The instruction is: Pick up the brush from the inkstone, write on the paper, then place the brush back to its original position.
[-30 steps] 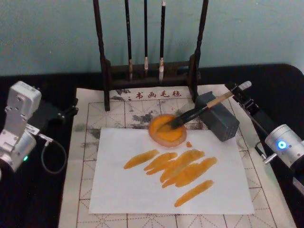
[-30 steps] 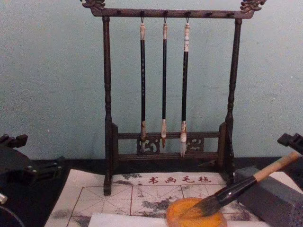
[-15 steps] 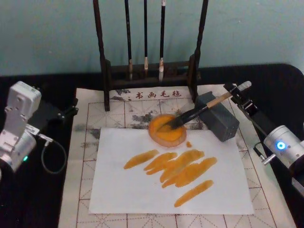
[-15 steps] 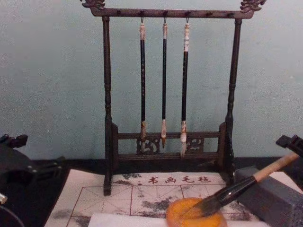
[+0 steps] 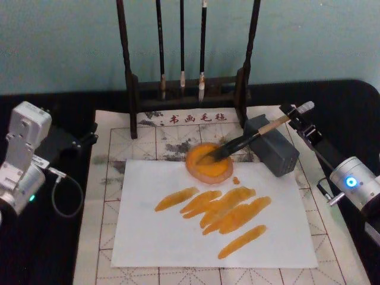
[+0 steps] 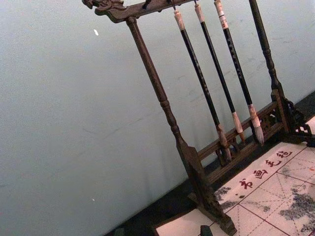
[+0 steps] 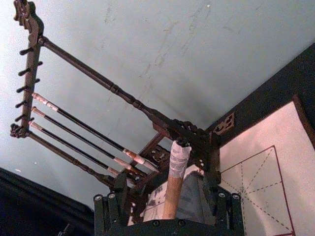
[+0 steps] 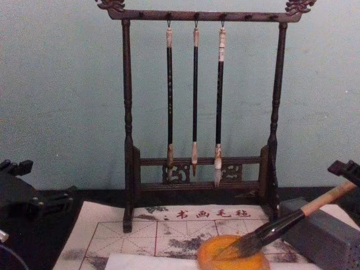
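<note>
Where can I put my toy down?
The paper's bare near-left corner, below the orange strokes, is free; so is the mat's left strip. Crowded: orange dish, brush, grey block and right pincer together. Left pincer sits beyond the mat's left edge.

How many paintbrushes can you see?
4. Three thin brushes hang on the rack: left, middle, right. The big brush leans on the grey block, bristles in the orange dish. None look hidden.

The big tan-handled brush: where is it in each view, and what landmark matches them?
Head view: brush right of centre, bristles in orange dish.
Chest view: lower right, slanting up rightward.
Right wrist view: handle at bottom centre.
Left wrist view: faces the rack instead.
Shared landmark: dark rack with three hanging brushes.
</note>
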Controlling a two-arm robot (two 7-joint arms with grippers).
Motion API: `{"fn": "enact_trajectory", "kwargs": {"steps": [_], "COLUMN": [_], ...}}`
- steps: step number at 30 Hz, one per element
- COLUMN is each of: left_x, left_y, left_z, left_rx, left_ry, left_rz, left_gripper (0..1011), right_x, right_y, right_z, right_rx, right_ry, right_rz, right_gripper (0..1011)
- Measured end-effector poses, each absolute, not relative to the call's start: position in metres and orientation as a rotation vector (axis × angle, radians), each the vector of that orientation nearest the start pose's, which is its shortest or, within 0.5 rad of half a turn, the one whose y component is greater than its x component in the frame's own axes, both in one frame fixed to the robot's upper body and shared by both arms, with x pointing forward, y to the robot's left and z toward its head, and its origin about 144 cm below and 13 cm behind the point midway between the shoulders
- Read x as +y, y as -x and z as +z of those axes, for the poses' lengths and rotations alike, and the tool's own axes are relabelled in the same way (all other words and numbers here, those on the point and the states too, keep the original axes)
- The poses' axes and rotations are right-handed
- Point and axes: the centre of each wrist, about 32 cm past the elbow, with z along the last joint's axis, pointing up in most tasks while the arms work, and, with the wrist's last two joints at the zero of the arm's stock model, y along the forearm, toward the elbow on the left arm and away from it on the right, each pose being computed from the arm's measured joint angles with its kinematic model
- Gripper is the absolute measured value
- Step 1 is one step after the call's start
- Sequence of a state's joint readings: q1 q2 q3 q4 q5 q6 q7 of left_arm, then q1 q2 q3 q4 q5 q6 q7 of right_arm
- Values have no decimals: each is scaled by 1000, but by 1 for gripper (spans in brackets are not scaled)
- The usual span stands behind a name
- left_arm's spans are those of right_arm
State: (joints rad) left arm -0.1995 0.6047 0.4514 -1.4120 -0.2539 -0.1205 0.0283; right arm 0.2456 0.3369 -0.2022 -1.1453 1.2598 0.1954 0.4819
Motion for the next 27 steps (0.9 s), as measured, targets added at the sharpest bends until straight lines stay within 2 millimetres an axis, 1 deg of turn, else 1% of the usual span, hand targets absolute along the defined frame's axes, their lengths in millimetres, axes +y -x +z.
{"fn": "enact_trajectory", "kwargs": {"steps": [6,13,15,16,17,18,20,22,24,26,27], "left_x": [310,310,310,310,310,310,310,310,310,310,310], "left_y": [-489,-489,-489,-489,-489,-489,-489,-489,-489,-489,-489], "left_z": [1140,1140,1140,1140,1140,1140,1140,1140,1140,1140,1140], "left_rx": [-285,-285,-285,-285,-285,-285,-285,-285,-285,-285,-285], "left_ry": [-304,-304,-304,-304,-304,-304,-304,-304,-304,-304,-304], "left_rz": [1248,1248,1248,1248,1248,1248,1248,1248,1248,1248,1248], "left_gripper": [1001,1001,1001,1001,1001,1001,1001,1001,1001,1001,1001], "right_x": [-312,-312,-312,-312,-312,-312,-312,-312,-312,-312,-312], "right_y": [-515,-515,-515,-515,-515,-515,-515,-515,-515,-515,-515], "right_z": [1098,1098,1098,1098,1098,1098,1098,1098,1098,1098,1098], "right_rx": [837,836,836,835,835,835,835,835,835,835,835], "right_ry": [-564,-564,-564,-564,-563,-563,-563,-563,-563,-563,-563], "right_rz": [-978,-978,-979,-979,-979,-979,-979,-979,-979,-980,-980], "right_gripper": [986,821,794,732,716,661,615,534,494,410,390]}}
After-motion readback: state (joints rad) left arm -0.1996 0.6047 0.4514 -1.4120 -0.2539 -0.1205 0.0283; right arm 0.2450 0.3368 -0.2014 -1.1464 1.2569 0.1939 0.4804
